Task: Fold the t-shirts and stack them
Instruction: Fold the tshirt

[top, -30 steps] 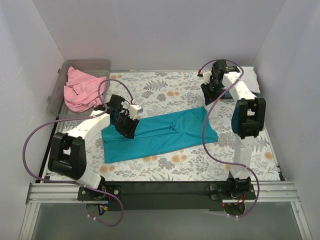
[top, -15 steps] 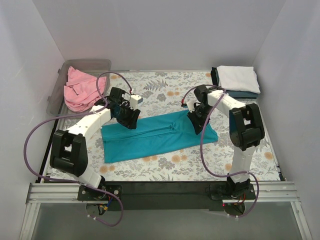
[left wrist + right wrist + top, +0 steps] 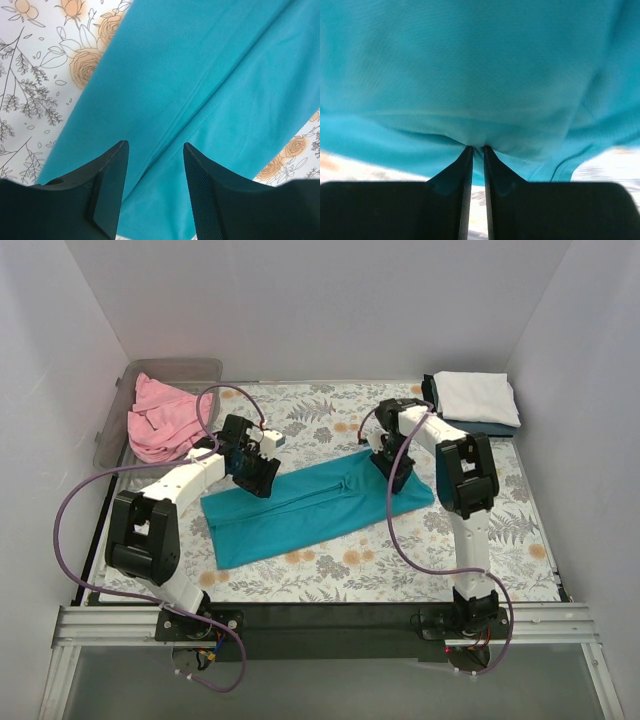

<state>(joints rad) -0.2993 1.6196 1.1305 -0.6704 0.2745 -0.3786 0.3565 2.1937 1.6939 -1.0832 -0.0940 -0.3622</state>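
From the top I see the bin (image 3: 110, 440) at far left holding the pink t-shirt (image 3: 160, 422), and the teal t-shirt (image 3: 310, 508) flat mid-table. Left wrist: my left gripper (image 3: 152, 172) stands parted over teal cloth. Right wrist: my right gripper (image 3: 476, 151) pinches a teal fold.

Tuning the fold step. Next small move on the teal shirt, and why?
Probably close the left end effector on the cloth. Its jaws stand open over the far left edge of the teal t-shirt, while the right end effector looks pinched on a pucker of cloth at the far right edge. Both ends should be gripped before any lift.
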